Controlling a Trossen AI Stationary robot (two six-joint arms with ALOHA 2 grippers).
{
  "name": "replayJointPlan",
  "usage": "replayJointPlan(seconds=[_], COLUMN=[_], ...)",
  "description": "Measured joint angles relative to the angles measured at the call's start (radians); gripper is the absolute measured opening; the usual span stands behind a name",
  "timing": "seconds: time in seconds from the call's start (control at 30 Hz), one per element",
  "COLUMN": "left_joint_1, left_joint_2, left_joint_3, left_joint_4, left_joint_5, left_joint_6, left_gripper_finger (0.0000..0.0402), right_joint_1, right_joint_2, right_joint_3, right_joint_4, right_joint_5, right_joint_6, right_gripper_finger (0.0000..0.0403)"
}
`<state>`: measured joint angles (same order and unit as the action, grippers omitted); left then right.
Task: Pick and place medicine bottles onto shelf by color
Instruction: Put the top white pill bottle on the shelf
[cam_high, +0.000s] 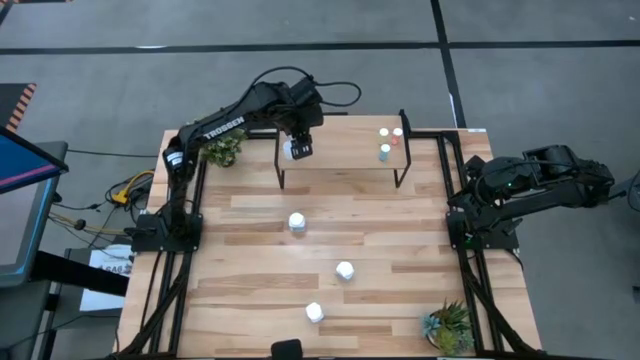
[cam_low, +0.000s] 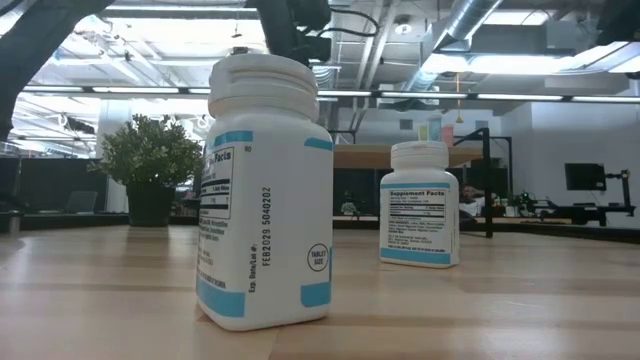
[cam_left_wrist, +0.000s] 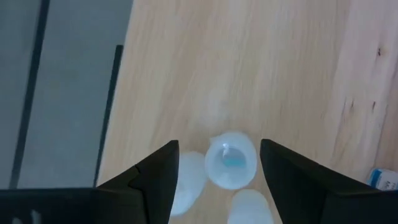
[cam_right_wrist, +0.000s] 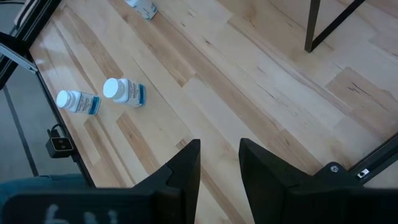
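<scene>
The shelf (cam_high: 345, 150) stands at the table's far middle on thin black legs. My left gripper (cam_high: 298, 148) hovers over its left end, open and pointing down. In the left wrist view its fingers stand on either side of a small pale-blue bottle (cam_left_wrist: 231, 160) without touching it. Two more pale bottles (cam_left_wrist: 186, 177) stand beside it on the shelf top. Three small coloured bottles (cam_high: 388, 138) stand on the shelf's right end. Three larger white bottles (cam_high: 297, 222) (cam_high: 345, 270) (cam_high: 314, 313) stand on the table. My right gripper (cam_right_wrist: 219, 155) is only partly open and empty at the table's right edge.
A potted plant (cam_high: 222, 148) stands left of the shelf, close to my left arm. Another plant (cam_high: 447, 325) stands at the near right corner. Black frame rails (cam_high: 170, 290) run along both table sides. In the low view two white bottles (cam_low: 265, 200) (cam_low: 420, 205) stand near the camera.
</scene>
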<state>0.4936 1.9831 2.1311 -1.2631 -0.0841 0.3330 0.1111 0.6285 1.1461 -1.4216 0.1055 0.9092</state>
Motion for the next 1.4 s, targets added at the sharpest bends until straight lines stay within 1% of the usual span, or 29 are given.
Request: replayJointPlan(seconds=[0.23, 0.37, 0.53, 0.63, 0.83, 0.97, 1.1, 1.23, 1.4], left_joint_1=[-0.021, -0.045, -0.074, -0.090, -0.116, -0.143, -0.174, -0.229, -0.306], left_joint_2=[-0.068, -0.133, -0.199, -0.233, -0.285, -0.344, -0.450, -0.598, -0.775], left_joint_3=[0.000, 0.000, -0.001, -0.020, -0.095, -0.197, -0.362, -0.547, -0.765], left_joint_4=[-0.018, -0.078, -0.154, -0.194, -0.248, -0.271, -0.222, -0.081, 0.136], left_joint_5=[-0.004, 0.001, 0.061, 0.084, 0.061, 0.061, 0.061, 0.066, 0.070], left_joint_6=[0.000, -0.029, -0.078, -0.103, -0.192, -0.224, -0.269, -0.326, -0.442], left_gripper_finger=[0.0210, 0.0210, 0.0210, 0.0210, 0.0210, 0.0210, 0.0210, 0.0210, 0.0210], right_joint_1=[0.000, 0.000, 0.000, 0.000, 0.000, 0.000, 0.000, 0.000, 0.000], right_joint_2=[0.000, 0.000, 0.000, 0.000, 0.000, 0.000, 0.000, 0.000, 0.000], right_joint_3=[0.000, 0.000, 0.000, 0.000, 0.000, 0.000, -0.008, -0.014, -0.014], right_joint_4=[-0.012, -0.014, -0.014, -0.014, -0.014, -0.014, -0.003, -0.004, 0.034], right_joint_5=[0.000, 0.000, 0.002, 0.013, 0.025, 0.029, 0.029, 0.029, 0.044], right_joint_6=[0.000, 0.001, 0.002, 0.002, 0.016, 0.033, 0.034, 0.035, 0.036], right_gripper_finger=[0.0134, 0.0134, 0.0134, 0.0134, 0.0134, 0.0134, 0.0134, 0.0134, 0.0134])
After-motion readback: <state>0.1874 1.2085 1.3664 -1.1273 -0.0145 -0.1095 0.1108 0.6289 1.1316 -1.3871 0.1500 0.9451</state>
